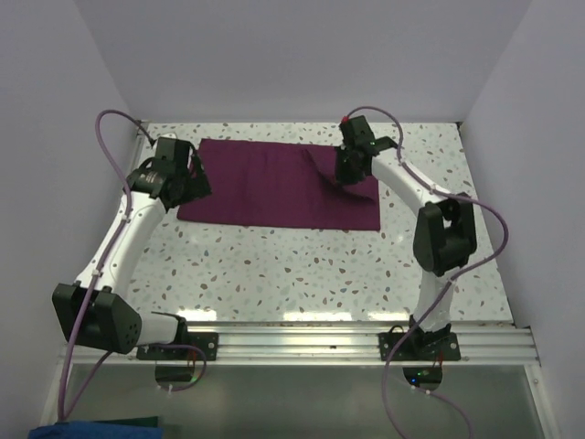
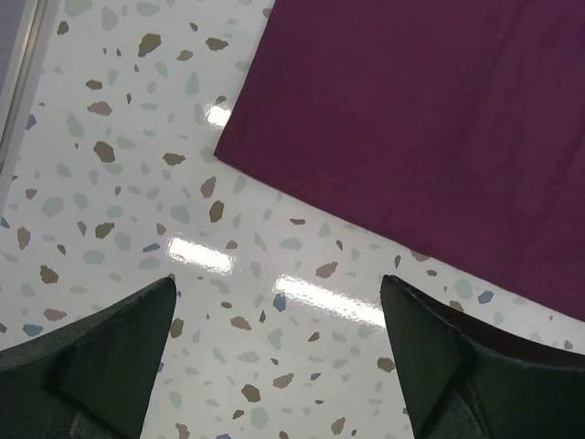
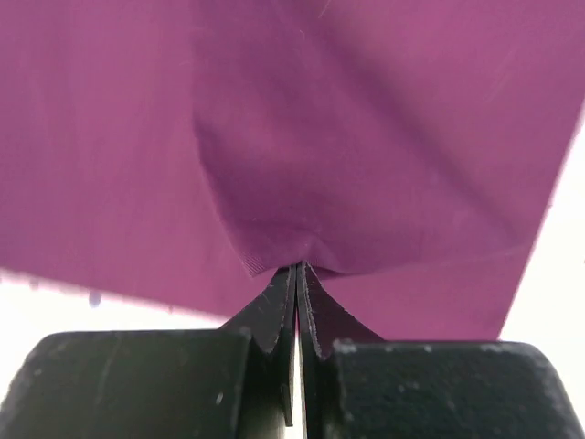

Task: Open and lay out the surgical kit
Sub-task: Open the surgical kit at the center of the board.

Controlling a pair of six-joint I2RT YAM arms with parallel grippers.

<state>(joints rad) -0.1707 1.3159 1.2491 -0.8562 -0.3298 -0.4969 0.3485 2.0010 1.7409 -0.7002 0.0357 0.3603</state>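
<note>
The surgical kit shows only as its dark maroon cloth wrap, lying flat on the speckled table at the back; no tray or instruments show. My right gripper is shut on a raised fold of the cloth near its right end; the fingertips pinch the cloth's edge. My left gripper hovers at the wrap's left end, open, nothing between its fingers. In the left wrist view the cloth's corner lies just beyond the fingers.
A speckled terrazzo table top stretches in front of the cloth. White walls close in the back and sides. A metal rail with both arm bases runs along the near edge.
</note>
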